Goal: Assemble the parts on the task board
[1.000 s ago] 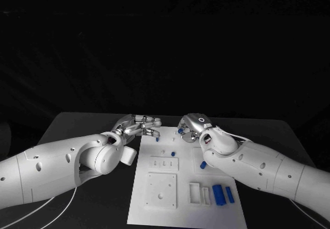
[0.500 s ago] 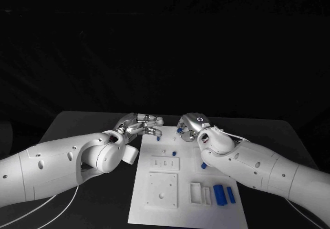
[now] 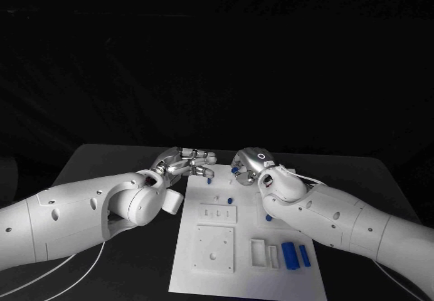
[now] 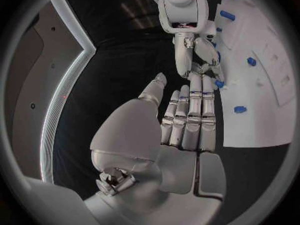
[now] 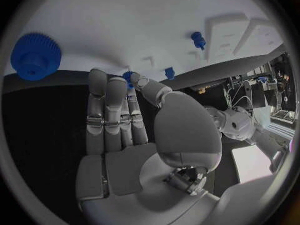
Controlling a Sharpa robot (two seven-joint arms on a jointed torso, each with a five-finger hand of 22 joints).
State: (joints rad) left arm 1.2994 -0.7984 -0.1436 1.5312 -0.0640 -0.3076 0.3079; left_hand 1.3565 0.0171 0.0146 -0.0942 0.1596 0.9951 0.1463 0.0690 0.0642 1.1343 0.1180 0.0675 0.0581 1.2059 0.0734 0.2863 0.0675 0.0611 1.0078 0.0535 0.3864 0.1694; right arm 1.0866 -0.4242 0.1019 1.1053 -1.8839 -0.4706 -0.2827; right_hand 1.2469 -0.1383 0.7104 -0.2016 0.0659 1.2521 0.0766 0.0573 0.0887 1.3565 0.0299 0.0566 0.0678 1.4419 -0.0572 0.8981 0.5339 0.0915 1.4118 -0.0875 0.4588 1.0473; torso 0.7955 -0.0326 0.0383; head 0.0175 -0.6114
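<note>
Both hands are working at the far edge of the task board (image 3: 244, 251). The left hand (image 3: 185, 164) is hovering with straight, empty fingers; the right hand (image 3: 251, 164) is pinching a small blue part (image 5: 129, 76) (barely visible), which is at risk of slipping.

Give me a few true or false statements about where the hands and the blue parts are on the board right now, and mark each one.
1. Both hands are at the far end of the task board. True: the left hand and the right hand sit close together there.
2. Two long blue parts lie side by side near the board's near right corner. True.
3. The left hand holds a large blue gear. False: the blue gear lies on the board, and nothing shows in that hand.
4. The board is black on a white table. False: the board is white, the table black.
5. The right hand's fingertips are by a small blue part. True.
</note>
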